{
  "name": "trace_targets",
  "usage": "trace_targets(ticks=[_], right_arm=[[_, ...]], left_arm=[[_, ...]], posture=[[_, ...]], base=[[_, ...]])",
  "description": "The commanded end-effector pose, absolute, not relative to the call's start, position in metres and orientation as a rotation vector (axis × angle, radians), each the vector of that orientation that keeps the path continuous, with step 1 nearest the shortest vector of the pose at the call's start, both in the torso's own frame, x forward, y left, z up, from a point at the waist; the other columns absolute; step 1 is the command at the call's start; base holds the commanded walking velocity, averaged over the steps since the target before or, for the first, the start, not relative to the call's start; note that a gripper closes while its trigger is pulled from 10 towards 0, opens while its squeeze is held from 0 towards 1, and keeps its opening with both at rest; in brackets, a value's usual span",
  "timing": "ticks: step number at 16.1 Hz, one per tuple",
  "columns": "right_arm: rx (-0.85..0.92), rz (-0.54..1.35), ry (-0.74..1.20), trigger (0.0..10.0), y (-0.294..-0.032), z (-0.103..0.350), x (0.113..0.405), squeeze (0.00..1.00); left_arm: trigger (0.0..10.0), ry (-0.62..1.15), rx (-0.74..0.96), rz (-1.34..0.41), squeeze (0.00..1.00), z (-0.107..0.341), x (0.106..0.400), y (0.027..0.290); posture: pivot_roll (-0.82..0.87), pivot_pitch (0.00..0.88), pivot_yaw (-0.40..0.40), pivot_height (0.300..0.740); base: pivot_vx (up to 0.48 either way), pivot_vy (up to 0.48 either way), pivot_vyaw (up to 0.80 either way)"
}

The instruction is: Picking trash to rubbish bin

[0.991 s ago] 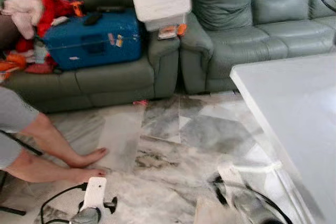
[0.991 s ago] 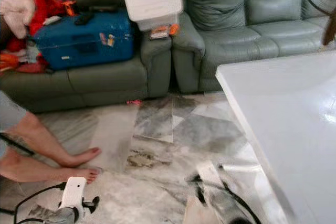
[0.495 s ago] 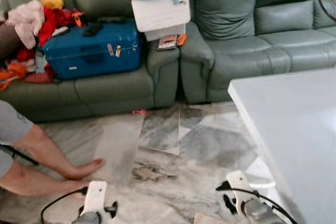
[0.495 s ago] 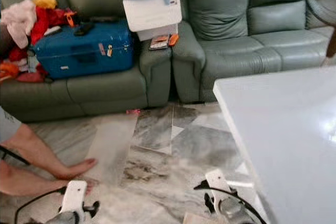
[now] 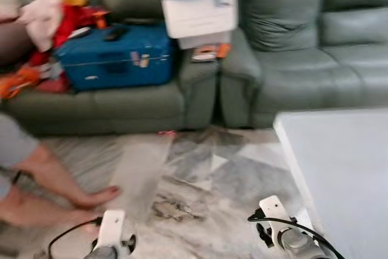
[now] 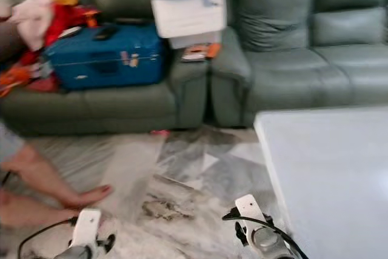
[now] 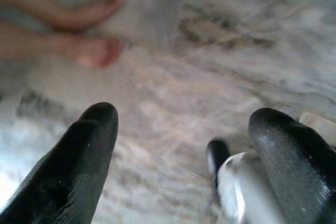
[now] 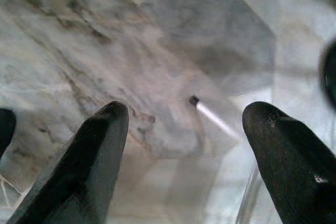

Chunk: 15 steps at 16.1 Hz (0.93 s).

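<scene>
Hanging low over the marble floor [image 5: 200,168], both arms idle while walking — left hand [image 7: 178,156] and right hand [image 8: 184,161] each with fingers spread apart, gripping nothing. Likely trash: a small pink scrap [image 5: 166,132] lying on the floor just at the foot of the green sofa [image 5: 285,71], well ahead of both hands; too small and blurred to tell long axis or pointing. Bare feet [image 5: 97,197] of a seated person near the left hand. White table [image 5: 339,168] at right. No bin spotted.
</scene>
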State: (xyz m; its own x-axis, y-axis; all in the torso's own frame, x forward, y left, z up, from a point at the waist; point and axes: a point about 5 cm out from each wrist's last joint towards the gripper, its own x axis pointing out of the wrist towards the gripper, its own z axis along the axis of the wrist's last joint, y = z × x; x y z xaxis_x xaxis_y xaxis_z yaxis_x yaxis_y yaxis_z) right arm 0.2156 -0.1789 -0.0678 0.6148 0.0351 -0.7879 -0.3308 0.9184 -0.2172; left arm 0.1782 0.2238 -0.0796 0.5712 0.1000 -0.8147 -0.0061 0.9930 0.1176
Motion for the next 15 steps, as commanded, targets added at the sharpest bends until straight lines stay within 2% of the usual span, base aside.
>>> trace_targets(ticks=[1, 4, 15], right_arm=[[-0.351, 0.269, 0.853, 10.0, -0.1606, -0.0640, 0.2241, 0.00], [-0.344, 0.266, 0.853, 10.0, -0.1611, -0.0643, 0.2234, 0.00], [-0.306, 0.213, 0.855, 10.0, -0.1674, -0.0643, 0.2228, 0.00]], left_arm=[[10.0, 0.973, 0.134, 0.089, 0.00, -0.0785, 0.1749, 0.2356], [10.0, 0.957, 0.157, 0.097, 0.00, -0.0776, 0.1758, 0.2365], [10.0, 0.959, 0.154, 0.103, 0.00, -0.0783, 0.1743, 0.2364]], posture=[[0.01, 0.018, 0.023, 0.740], [0.01, 0.018, 0.022, 0.740], [0.01, 0.029, 0.014, 0.740]], base=[[0.292, 0.000, 0.80], [0.094, 0.000, 0.71], [0.000, 0.000, 0.00]])
